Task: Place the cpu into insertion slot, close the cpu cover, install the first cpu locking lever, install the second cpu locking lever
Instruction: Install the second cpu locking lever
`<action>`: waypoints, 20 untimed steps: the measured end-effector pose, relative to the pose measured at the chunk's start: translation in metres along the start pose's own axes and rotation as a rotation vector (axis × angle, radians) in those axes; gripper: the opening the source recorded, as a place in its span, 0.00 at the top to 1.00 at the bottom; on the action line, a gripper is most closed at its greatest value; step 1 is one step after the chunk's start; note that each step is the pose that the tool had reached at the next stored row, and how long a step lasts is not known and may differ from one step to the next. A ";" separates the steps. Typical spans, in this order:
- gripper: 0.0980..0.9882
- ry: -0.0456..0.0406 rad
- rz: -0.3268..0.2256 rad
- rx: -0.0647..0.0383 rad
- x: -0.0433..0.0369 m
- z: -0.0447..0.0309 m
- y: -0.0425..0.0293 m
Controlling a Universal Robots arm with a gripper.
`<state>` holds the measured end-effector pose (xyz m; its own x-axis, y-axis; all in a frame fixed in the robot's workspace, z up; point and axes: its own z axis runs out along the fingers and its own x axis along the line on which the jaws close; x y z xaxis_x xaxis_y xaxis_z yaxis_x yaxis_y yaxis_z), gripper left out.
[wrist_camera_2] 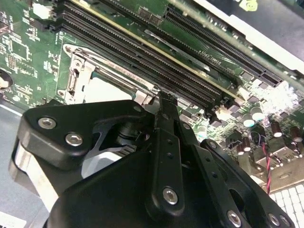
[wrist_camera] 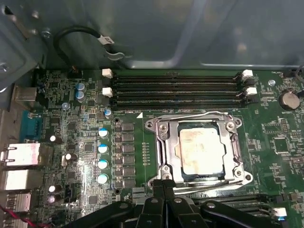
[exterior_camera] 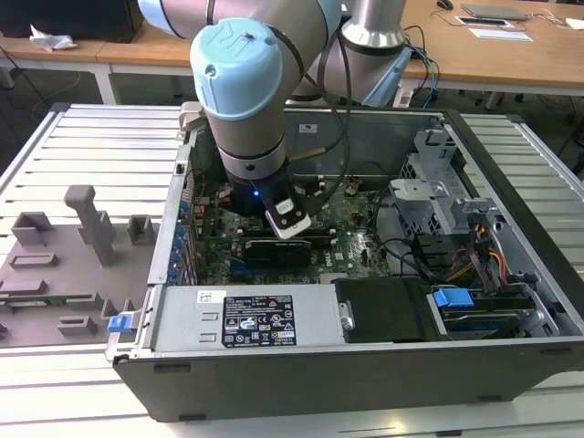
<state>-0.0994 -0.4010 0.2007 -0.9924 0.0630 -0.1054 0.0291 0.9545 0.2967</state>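
1. Inside the open pc case, at exterior view's left, arm's wrist hung low over the green motherboard, prob. to work the socket area.
2. Sat in the insertion slot: the cpu, pale metal top showing thru the window of the cpu cover, which lay flat over it; chip seated, cover looked down.
3. Beside the socket's near edge in first wrist view: gripper, fingertips pressed together, nothing gripped, tips at a thin wire lever by the frame, likely a locking lever; contact unclear.
4. Above and below: long black memory slots ran alongside the socket, untouched.
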 end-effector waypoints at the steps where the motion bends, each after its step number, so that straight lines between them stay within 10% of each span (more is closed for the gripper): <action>1: 0.99 0.0001 0.000 -0.002 0.0002 0.0008 -0.0003; 10: 0.99 0.0003 0.002 -0.015 0.0027 0.0063 -0.0007; 20: 0.99 0.0000 0.000 -0.002 0.0055 0.0052 0.0018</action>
<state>-0.1041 -0.3975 0.1958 -0.9924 0.0632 -0.1053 0.0290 0.9538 0.2991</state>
